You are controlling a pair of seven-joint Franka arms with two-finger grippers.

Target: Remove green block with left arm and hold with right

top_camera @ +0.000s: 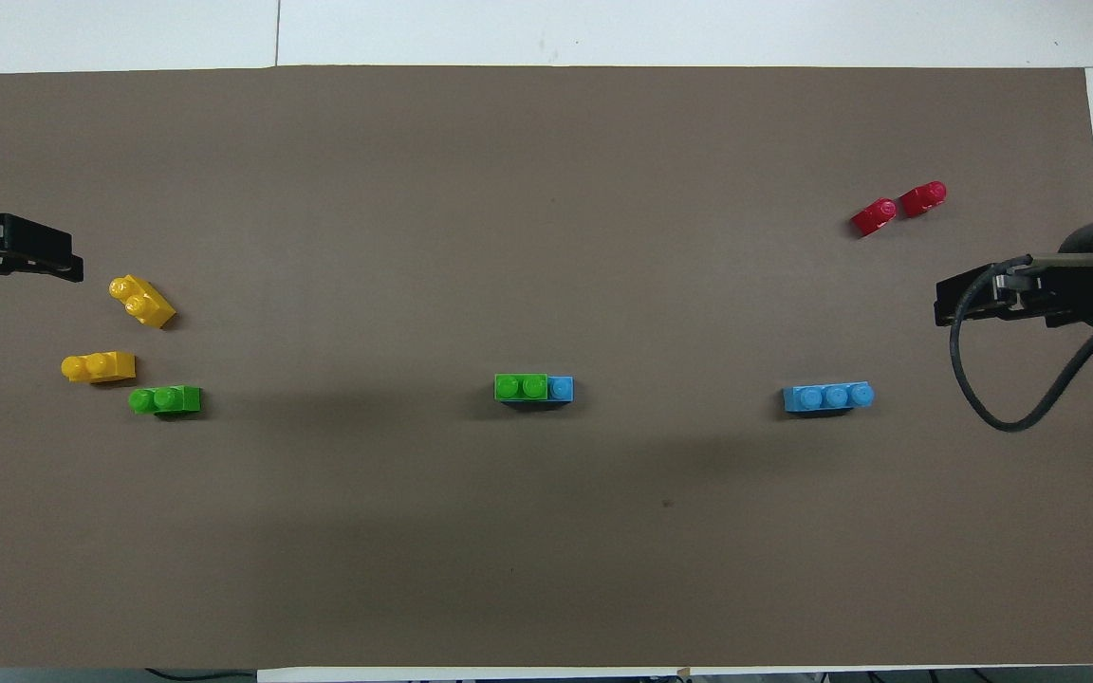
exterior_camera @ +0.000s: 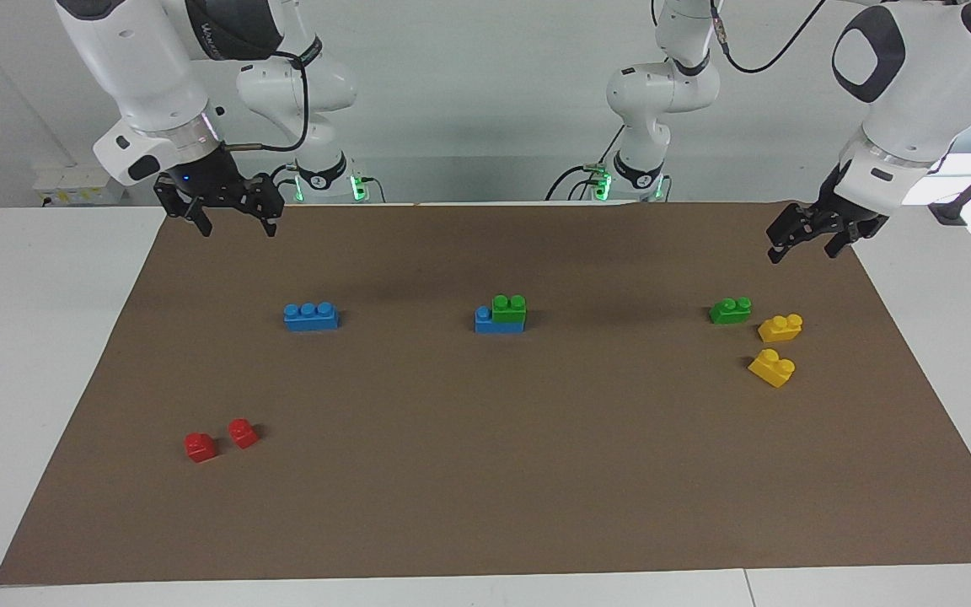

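Observation:
A green block [exterior_camera: 508, 308] [top_camera: 520, 386] sits stacked on one end of a blue brick [exterior_camera: 484, 323] [top_camera: 561, 389] at the middle of the mat. A second green block [exterior_camera: 730, 310] [top_camera: 165, 399] lies loose toward the left arm's end. My left gripper [exterior_camera: 806, 246] [top_camera: 63, 264] hangs open and empty above the mat's edge at its own end, apart from the bricks. My right gripper [exterior_camera: 235, 223] [top_camera: 947, 306] hangs open and empty above the mat's edge at its own end.
Two yellow bricks [exterior_camera: 780, 327] [exterior_camera: 772, 367] lie beside the loose green block. A blue three-stud brick [exterior_camera: 310, 316] lies toward the right arm's end. Two red bricks [exterior_camera: 200, 447] [exterior_camera: 243, 432] lie farther from the robots. All rest on a brown mat [exterior_camera: 485, 489].

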